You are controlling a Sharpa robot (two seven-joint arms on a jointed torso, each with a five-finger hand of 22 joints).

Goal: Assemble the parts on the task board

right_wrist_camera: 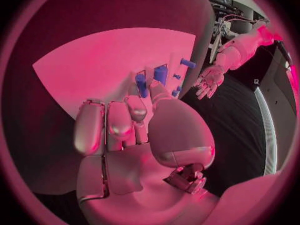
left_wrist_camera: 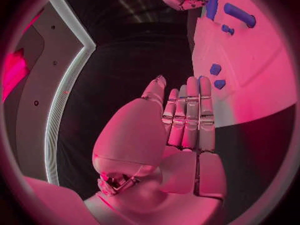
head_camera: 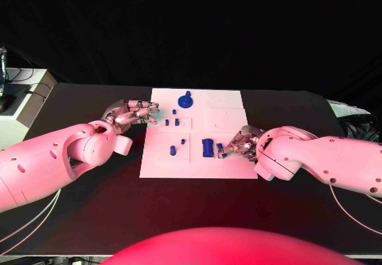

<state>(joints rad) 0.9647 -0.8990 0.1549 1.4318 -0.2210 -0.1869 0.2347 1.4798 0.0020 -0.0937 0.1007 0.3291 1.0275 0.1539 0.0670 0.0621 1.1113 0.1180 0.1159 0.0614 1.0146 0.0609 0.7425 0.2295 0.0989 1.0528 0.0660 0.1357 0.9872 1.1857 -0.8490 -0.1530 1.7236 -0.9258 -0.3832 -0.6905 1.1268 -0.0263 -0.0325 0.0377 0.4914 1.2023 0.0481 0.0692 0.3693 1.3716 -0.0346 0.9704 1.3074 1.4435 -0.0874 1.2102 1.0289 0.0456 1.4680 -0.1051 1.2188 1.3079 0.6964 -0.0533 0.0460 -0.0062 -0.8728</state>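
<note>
Blue part (head_camera: 219,148) pinched by right hand (head_camera: 239,144) over task board (head_camera: 223,165).

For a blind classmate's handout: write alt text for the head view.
A white task board lies on a black table, with small blue parts on it. The right hand has its fingers at a blue part near the board's right edge; the left hand hovers at its left edge.

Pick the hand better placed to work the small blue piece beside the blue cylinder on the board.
Right. The right hand has its fingers at the small blue piece beside the blue cylinder. The left hand sits at the task board's far left edge, holding nothing.
</note>
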